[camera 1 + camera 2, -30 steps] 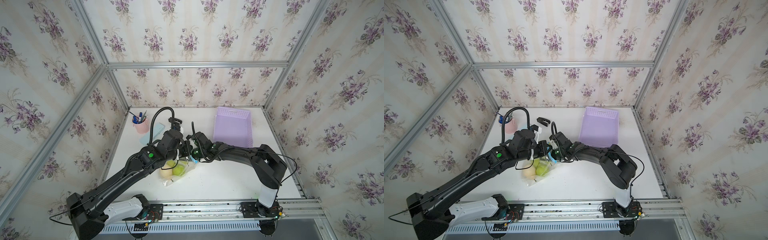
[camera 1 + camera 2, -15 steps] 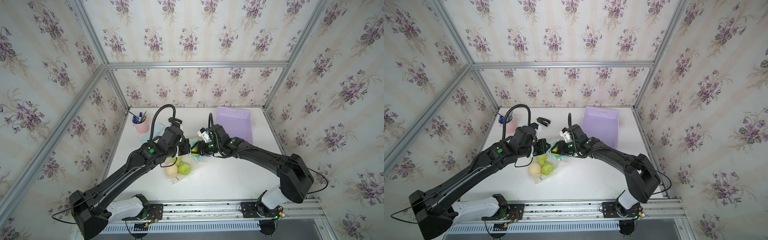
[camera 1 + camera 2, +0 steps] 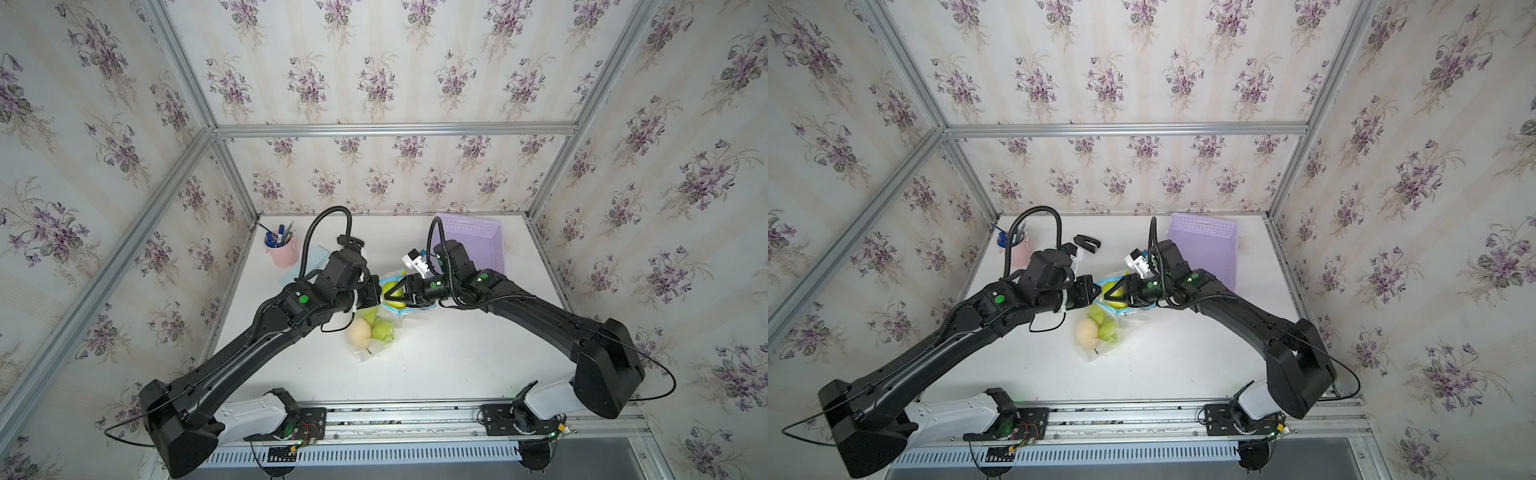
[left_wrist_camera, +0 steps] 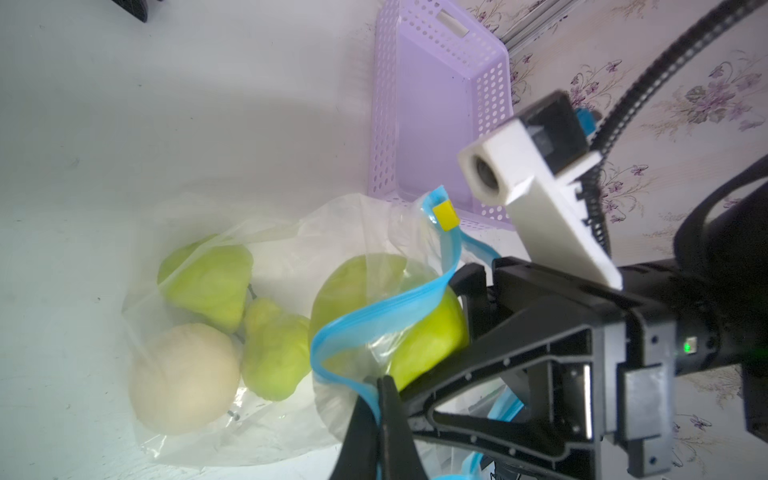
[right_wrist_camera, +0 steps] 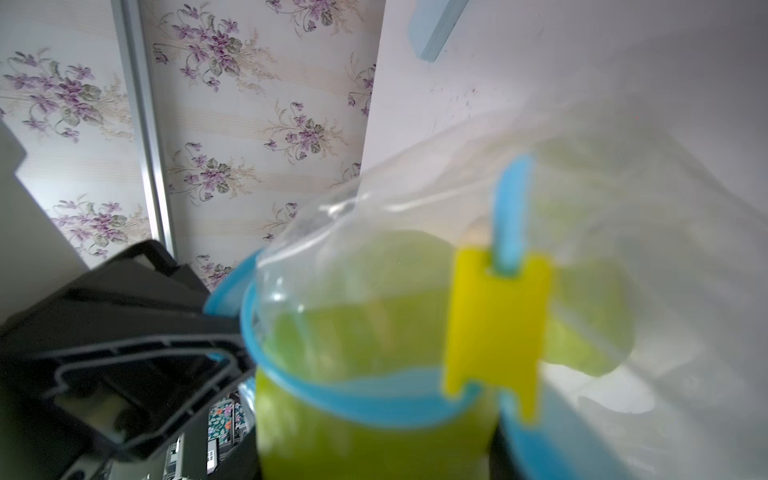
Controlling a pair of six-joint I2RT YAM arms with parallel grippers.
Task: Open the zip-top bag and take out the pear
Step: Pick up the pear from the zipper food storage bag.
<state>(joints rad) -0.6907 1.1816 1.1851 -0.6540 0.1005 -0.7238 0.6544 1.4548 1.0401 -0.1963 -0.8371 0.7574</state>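
Right tool (image 4: 430, 328) around pear (image 4: 424, 351) (seemingly within zip-top bag (image 4: 291, 232))

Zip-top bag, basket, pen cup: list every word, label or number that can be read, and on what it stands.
No text can be read.
The zip-top bag shows only a plain blue zip strip and a blank yellow slider.
The purple basket and the pink pen cup show no print.
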